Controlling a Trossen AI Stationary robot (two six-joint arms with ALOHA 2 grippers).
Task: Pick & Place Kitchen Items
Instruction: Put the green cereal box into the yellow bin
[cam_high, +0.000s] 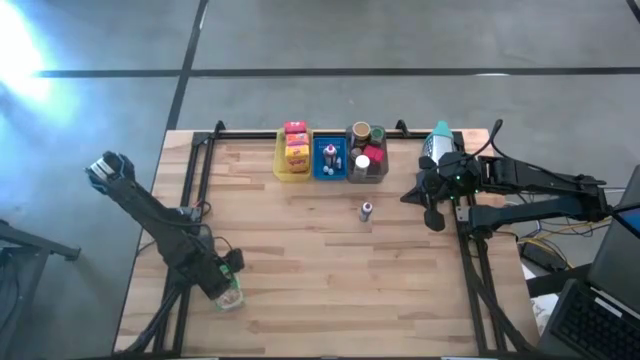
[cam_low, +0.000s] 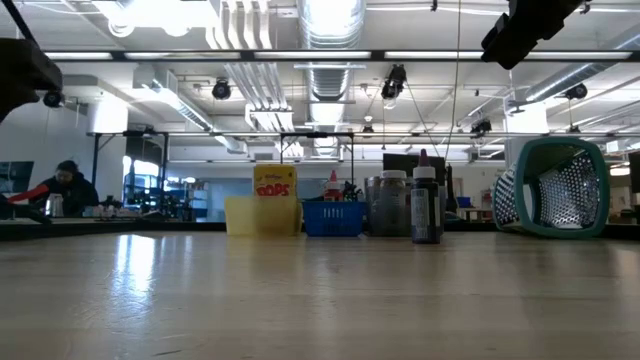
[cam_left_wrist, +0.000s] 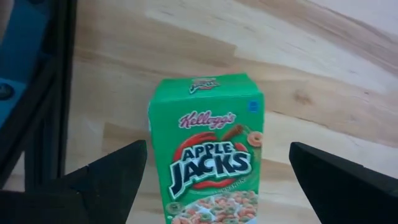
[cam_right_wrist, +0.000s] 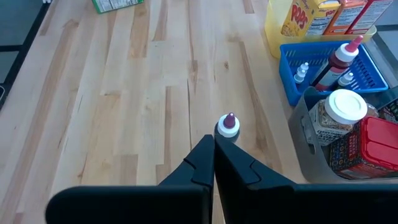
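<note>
A green Apple Jacks box lies on the wooden table near its front left corner, printed front up; in the high view the green box shows just past the gripper. My left gripper hangs over it, pointing down and open, one finger on either side of the box and apart from it. My right gripper is shut and empty, held above the table at the right. Just beyond its tips a small white-capped bottle stands upright on its base; the high view has the small bottle mid-table.
Along the far edge stand a yellow tray with snack boxes, a blue tray with small bottles and a grey tray with jars. A metal box grater with teal trim lies at the far right. Bare wood stretches across the table's middle.
</note>
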